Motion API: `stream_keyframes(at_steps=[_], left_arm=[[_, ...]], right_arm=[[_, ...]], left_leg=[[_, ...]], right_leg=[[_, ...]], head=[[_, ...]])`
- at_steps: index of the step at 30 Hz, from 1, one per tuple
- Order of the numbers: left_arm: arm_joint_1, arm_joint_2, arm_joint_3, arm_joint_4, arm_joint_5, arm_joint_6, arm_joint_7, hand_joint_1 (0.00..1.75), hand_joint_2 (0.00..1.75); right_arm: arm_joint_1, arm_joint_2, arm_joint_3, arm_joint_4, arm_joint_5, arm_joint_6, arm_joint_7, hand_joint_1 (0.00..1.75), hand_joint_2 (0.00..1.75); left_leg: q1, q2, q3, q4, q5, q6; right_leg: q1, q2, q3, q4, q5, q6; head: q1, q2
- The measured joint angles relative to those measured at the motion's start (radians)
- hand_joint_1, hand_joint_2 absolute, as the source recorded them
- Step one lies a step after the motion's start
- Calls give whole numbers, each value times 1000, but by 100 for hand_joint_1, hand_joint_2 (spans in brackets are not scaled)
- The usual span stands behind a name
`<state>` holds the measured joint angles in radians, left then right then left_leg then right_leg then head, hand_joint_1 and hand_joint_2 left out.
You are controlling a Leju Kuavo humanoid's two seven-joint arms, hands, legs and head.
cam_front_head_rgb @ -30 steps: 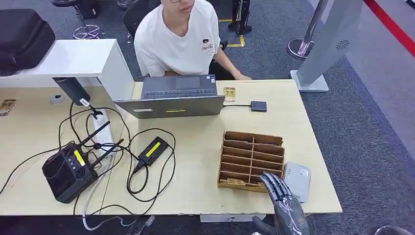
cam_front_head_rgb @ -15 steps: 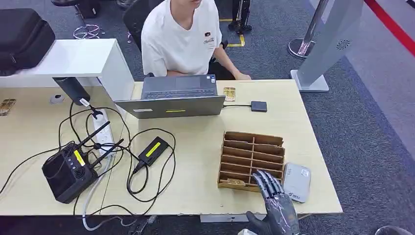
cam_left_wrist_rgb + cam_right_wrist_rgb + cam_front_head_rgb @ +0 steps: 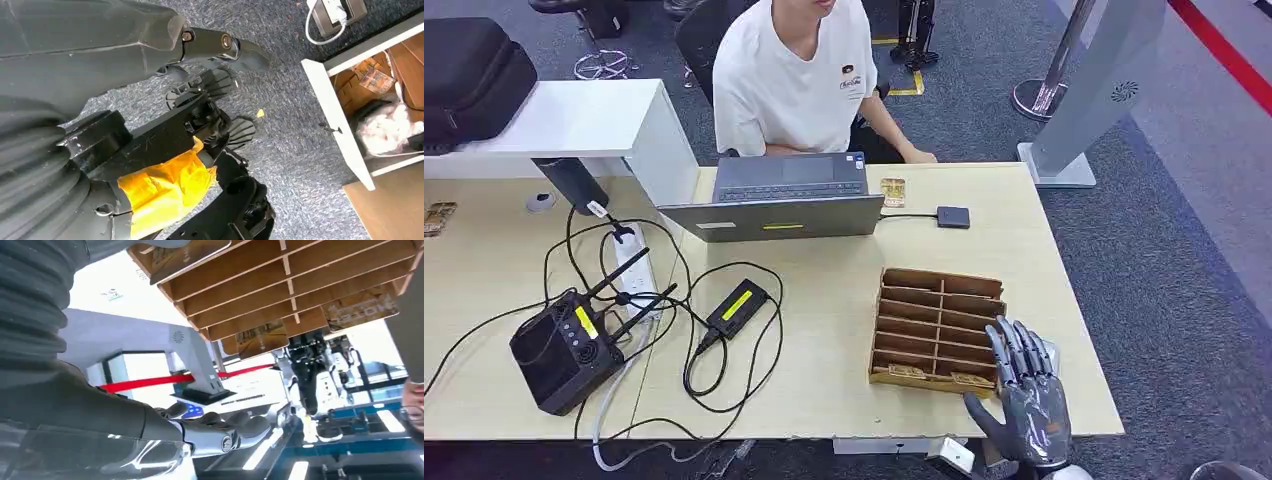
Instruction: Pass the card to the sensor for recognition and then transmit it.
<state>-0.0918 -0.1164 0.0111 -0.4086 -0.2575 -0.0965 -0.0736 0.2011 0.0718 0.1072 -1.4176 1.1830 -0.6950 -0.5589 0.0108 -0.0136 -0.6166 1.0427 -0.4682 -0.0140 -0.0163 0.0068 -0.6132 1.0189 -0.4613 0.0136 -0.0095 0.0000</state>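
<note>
1. Two cards (image 3: 971,380) are seen lying flat in the nearest row of the wooden rack (image 3: 938,326), just beside the fingers (image 3: 1014,347) of the right hand (image 3: 1025,395), on their thumb side. A third card (image 3: 892,191) is seen well beyond the fingertips, next to the laptop (image 3: 786,195).
2. A card is judged thin, light, stiff and slick; lying flat in a shallow slot, it is best pinched at the edge that faces the open front of the rack.
3. The fingers of the right hand are held straight and slightly spread, with nothing between them; they hover over the rack's near corner and the grey reader (image 3: 1047,354), most of which is hidden under them.
4. One small dark sensor (image 3: 952,217) is cabled to the laptop, far past the fingertips, where one person (image 3: 796,75) is seated behind the bench (image 3: 844,330).
5. The left hand (image 3: 150,140) is seen hanging over the carpet; whether its fingers are spread cannot be told.
</note>
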Motion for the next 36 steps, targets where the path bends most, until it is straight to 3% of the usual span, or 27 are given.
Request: stream_keyframes(at_steps=[16,36], left_arm=[[9,5,-48,-7,19,10,-4,0,175],[23,16,-76,-23,29,19,-13,0,175]], right_arm=[[-5,43,-95,78,19,0,-11,0,175],[1,45,-96,133,-9,0,11,0,175]], left_leg=[[0,0,0,0,0,0],[0,0,0,0,0,0]], right_leg=[[0,0,0,0,0,0],[0,0,0,0,0,0]], head=[[0,0],[0,0]])
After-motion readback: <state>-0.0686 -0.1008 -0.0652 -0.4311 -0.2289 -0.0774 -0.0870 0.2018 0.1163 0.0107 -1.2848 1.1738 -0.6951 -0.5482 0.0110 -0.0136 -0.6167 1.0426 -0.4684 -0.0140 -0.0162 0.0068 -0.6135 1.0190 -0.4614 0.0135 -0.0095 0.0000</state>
